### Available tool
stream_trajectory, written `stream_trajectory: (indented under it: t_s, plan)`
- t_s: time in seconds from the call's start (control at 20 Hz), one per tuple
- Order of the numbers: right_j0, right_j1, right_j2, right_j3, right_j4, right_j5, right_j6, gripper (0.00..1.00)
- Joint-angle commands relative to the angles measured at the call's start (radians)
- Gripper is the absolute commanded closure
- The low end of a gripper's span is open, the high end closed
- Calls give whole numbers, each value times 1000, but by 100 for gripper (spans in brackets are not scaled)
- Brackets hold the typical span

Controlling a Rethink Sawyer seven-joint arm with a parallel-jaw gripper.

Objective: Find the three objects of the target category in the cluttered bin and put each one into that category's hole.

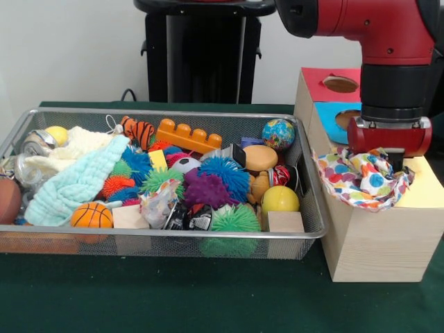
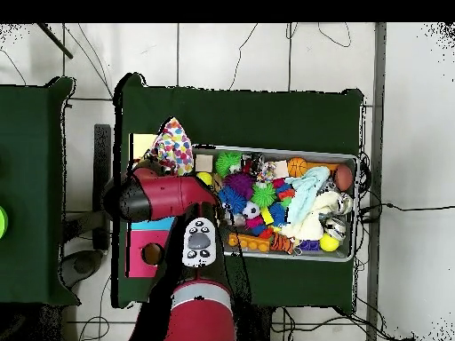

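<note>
The red and black arm reaches down over the wooden box (image 1: 378,236), and its gripper (image 1: 397,163) is buried in a limp, crumpled cloth (image 1: 361,177) printed with coloured dots. The fabric bunches up around the fingertips, so the jaws seem closed on the cloth, though the folds hide them. The cloth lies over the yellow panel (image 1: 424,189) at the near end of the box top, with one edge hanging over the box's rim toward the bin. Behind it on the box top are a blue panel (image 1: 331,112) and a red panel (image 1: 320,83), each cut with a round hole.

Just beside the box stands a wire-mesh bin (image 1: 139,243) with a bright metal rim, packed full. A ribbed pale-green towel (image 1: 76,182) slopes along its left end. At the near edge lie a pebbled orange mini basketball (image 1: 91,215), a plain wooden block (image 1: 284,222) and a smooth yellow ball (image 1: 279,199). Spiky rubber balls in blue, purple and green fill the middle, and an orange studded building brick (image 1: 187,135) and a small globe ball (image 1: 278,133) sit toward the far edge.
</note>
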Motion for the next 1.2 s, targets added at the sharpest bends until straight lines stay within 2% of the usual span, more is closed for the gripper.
stream_trajectory:
  t_s: [0.05, 0.35, 0.4, 1.2]
  plan:
    - [6, 80, -11, 102, 17, 13, 181, 100]
    - [24, 85, -35, 93, 19, 0, 183, 100]
    - [23, 84, -33, 94, 21, 4, 178, 0]
    - [5, 76, -10, 112, 26, 0, 166, 0]
